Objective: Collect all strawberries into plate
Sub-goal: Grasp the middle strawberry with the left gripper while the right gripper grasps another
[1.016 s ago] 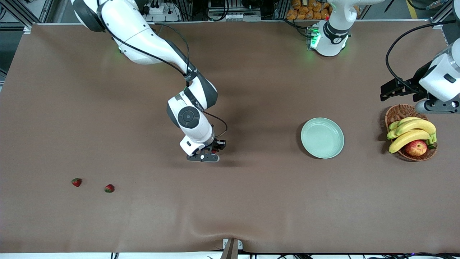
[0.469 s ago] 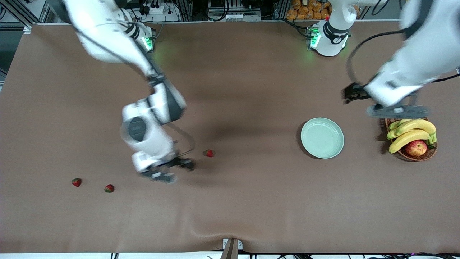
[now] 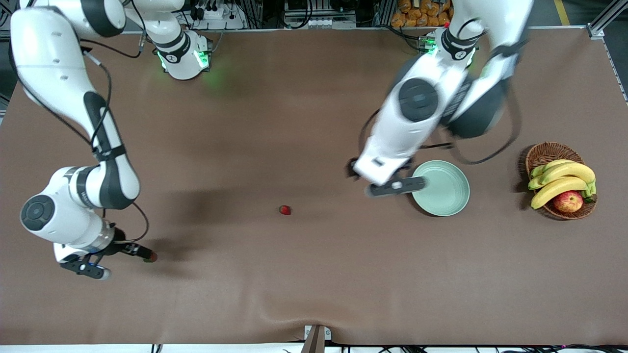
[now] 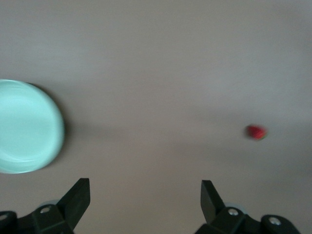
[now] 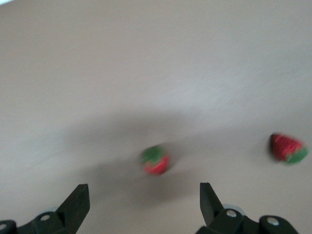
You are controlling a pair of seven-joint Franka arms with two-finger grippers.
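Plainly open, right gripper (image 5: 141, 207) hovers over two strawberries (image 5: 156, 160); they are small and round, so closing off-centre could roll one away. A third strawberry (image 3: 284, 210) lies mid-table. Left gripper (image 3: 392, 186), jaws apart and empty, hangs by the plate (image 3: 449, 196), which holds nothing. Basket (image 3: 552, 149) holds bananas and an apple.

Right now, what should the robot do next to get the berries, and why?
Probably lower the open right gripper onto the strawberry just ahead of its fingers and close. The plate holds no berries yet, and the open left gripper hovers beside it.
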